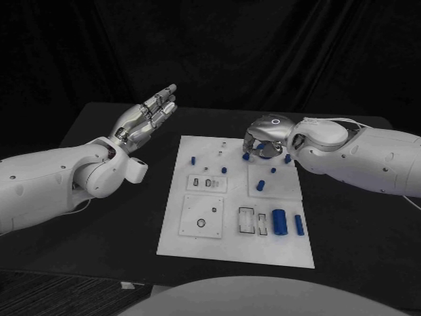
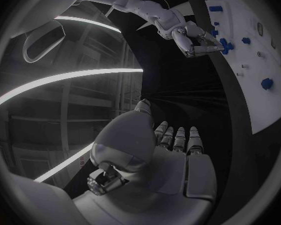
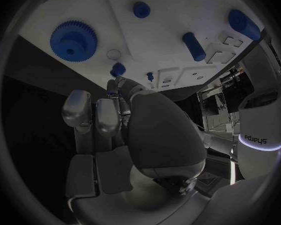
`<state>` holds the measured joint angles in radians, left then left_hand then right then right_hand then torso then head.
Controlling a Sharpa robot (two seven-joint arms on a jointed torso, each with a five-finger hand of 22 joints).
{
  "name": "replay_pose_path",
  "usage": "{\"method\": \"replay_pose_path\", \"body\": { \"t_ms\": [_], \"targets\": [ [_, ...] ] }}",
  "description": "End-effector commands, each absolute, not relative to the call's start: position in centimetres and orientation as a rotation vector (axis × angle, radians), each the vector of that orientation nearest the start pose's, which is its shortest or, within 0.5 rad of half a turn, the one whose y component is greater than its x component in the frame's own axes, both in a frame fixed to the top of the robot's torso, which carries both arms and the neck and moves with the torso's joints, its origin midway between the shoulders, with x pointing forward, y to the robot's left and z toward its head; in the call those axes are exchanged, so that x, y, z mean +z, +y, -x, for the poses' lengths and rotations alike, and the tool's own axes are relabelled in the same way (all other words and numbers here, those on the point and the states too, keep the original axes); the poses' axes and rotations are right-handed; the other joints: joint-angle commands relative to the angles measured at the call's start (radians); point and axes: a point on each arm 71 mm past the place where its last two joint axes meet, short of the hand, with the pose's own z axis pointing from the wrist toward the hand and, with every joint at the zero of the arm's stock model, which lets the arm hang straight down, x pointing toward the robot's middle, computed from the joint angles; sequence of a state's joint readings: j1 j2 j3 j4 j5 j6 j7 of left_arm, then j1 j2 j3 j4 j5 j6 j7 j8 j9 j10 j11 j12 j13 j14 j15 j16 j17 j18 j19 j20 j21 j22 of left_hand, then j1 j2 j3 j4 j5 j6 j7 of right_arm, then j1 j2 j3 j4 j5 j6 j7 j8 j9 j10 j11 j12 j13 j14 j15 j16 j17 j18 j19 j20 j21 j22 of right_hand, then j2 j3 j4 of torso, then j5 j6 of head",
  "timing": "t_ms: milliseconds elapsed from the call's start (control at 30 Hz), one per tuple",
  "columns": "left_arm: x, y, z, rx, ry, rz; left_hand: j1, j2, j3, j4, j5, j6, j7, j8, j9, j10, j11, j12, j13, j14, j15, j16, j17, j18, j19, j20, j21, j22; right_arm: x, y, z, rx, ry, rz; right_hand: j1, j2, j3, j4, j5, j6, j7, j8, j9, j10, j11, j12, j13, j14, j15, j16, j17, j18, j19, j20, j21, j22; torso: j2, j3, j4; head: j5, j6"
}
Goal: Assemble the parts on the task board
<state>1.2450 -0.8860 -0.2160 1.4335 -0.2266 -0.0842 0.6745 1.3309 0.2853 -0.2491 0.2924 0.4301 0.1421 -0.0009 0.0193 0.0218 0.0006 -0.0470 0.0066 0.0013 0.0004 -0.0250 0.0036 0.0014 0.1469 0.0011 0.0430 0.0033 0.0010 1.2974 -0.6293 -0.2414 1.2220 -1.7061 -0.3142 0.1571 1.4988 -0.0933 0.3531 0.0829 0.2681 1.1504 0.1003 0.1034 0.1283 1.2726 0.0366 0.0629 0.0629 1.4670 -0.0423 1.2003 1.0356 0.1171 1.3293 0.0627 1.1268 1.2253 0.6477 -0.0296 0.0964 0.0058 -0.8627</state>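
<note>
The board (image 1: 234,253) lies in the middle of the table (image 1: 362,250), with its long sides running from the near edge to the far edge. Two big parts (image 1: 279,222) lie side by side near the board's near right corner. Just left of them are two slots (image 1: 252,221). A small part (image 1: 261,185) sits near the middle of the board, toward its right edge. More small parts (image 1: 223,170) stand near the far edge. The right hand (image 1: 266,140) hangs over the board's far right corner. The left hand (image 1: 146,117) is off the board, above the table beyond the board's far left corner. A gear (image 3: 73,40) sits on the board under the right hand.
</note>
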Motion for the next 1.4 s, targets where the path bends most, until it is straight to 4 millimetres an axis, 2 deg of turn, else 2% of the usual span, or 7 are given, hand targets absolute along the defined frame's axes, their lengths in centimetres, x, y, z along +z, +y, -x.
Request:
{"method": "replay_pose_path", "body": {
  "t_ms": [33,467,600,700,933,1100,1400],
  "targets": [
    [-20.0,24.2,-47.7,-1.708,1.435,0.669,0.010,-0.001,0.007,-0.001,0.007,0.006,0.004,0.004,0.001,-0.001,0.009,-0.007,-0.001,0.000,-0.018,-0.004,-0.001,0.015,-0.001,0.008,-0.003,-0.001,-21.5,-16.3,-52.0,0.566,1.590,0.694,-0.007,-0.005,0.001,0.004,0.001,-0.005,0.003,-0.005,-0.002,-0.004,0.006,-0.003,-0.001,0.013,0.010,-0.005,0.001,-0.017,0.001,0.006,0.006,0.002,0.001,-0.0008,-0.0009,0.003,-0.001],
    [-20.1,24.0,-47.7,-1.712,1.442,0.670,0.011,-0.001,0.008,-0.001,0.007,0.008,0.005,0.004,0.001,-0.001,0.009,-0.007,-0.001,0.000,-0.017,-0.004,-0.001,0.015,-0.001,0.009,-0.003,-0.001,-20.9,-14.9,-53.1,0.537,1.600,0.699,-0.011,-0.008,0.003,0.010,-0.010,-0.018,0.005,-0.019,-0.009,-0.018,0.010,-0.004,-0.002,0.011,0.012,-0.007,0.000,-0.015,-0.001,0.011,0.002,0.003,-0.002,-0.0007,0.0013,0.010,-0.007],
    [-20.1,24.1,-47.7,-1.711,1.443,0.671,0.011,-0.001,0.008,-0.001,0.007,0.008,0.005,0.004,0.001,-0.001,0.010,-0.007,-0.001,0.000,-0.017,-0.004,-0.001,0.016,-0.001,0.010,-0.003,-0.001,-20.9,-15.0,-53.2,0.524,1.617,0.695,-0.033,-0.018,0.001,0.032,-0.038,-0.060,0.006,-0.042,-0.024,-0.049,0.016,-0.002,-0.001,0.000,0.013,-0.017,-0.010,-0.011,-0.016,0.013,-0.021,-0.006,-0.003,-0.0011,-0.0006,0.013,-0.010],
    [-20.1,24.2,-47.7,-1.709,1.444,0.672,0.011,-0.001,0.008,-0.001,0.007,0.008,0.005,0.004,0.001,-0.001,0.010,-0.007,-0.001,0.000,-0.017,-0.004,-0.001,0.016,-0.001,0.010,-0.003,-0.001,-21.0,-15.1,-53.2,0.521,1.627,0.695,-0.046,-0.028,0.001,0.047,-0.067,-0.102,0.008,-0.043,-0.037,-0.081,0.020,-0.003,-0.001,-0.008,0.006,-0.022,-0.015,-0.006,-0.024,0.012,-0.034,-0.011,-0.004,-0.0013,-0.0041,0.016,-0.010],
    [-20.1,24.2,-47.7,-1.707,1.447,0.674,0.011,0.001,0.009,0.000,0.006,0.009,0.006,0.004,0.001,-0.001,0.011,-0.007,-0.001,0.000,-0.012,-0.004,-0.001,0.017,-0.001,0.015,-0.003,-0.001,-21.1,-15.6,-52.3,0.536,1.654,0.705,-0.122,-0.057,-0.058,0.113,-0.149,-0.211,0.010,-0.043,-0.065,-0.161,0.032,-0.002,0.001,-0.015,0.014,-0.010,-0.004,-0.007,-0.026,0.017,-0.054,-0.007,-0.003,0.0008,-0.0032,0.019,-0.004],
    [-20.1,24.4,-47.7,-1.705,1.450,0.677,0.011,0.001,0.009,0.000,0.005,0.010,0.007,0.004,0.002,-0.001,0.012,-0.007,-0.001,0.000,-0.011,-0.004,-0.001,0.017,-0.001,0.016,-0.003,-0.001,-21.1,-15.9,-51.5,0.540,1.684,0.709,-0.151,-0.049,-0.114,0.133,-0.177,-0.253,0.009,-0.041,-0.064,-0.192,0.039,0.000,0.003,-0.016,0.016,0.000,0.007,-0.007,-0.022,0.020,-0.058,0.000,-0.002,0.0003,-0.0049,0.019,-0.008],
    [-20.2,24.3,-47.8,-1.710,1.457,0.677,0.010,0.003,0.010,0.000,0.005,0.012,0.008,0.005,0.002,-0.001,0.013,-0.007,-0.001,0.000,-0.008,-0.004,-0.001,0.017,-0.001,0.020,-0.003,-0.001,-21.3,-15.8,-50.9,0.541,1.727,0.723,-0.150,-0.031,-0.137,0.134,-0.153,-0.251,0.016,-0.037,-0.061,-0.198,0.045,0.002,0.005,-0.015,0.021,0.012,0.019,-0.008,-0.018,0.024,-0.057,0.007,-0.002,0.0012,-0.0040,0.011,-0.010]
  ]
}}
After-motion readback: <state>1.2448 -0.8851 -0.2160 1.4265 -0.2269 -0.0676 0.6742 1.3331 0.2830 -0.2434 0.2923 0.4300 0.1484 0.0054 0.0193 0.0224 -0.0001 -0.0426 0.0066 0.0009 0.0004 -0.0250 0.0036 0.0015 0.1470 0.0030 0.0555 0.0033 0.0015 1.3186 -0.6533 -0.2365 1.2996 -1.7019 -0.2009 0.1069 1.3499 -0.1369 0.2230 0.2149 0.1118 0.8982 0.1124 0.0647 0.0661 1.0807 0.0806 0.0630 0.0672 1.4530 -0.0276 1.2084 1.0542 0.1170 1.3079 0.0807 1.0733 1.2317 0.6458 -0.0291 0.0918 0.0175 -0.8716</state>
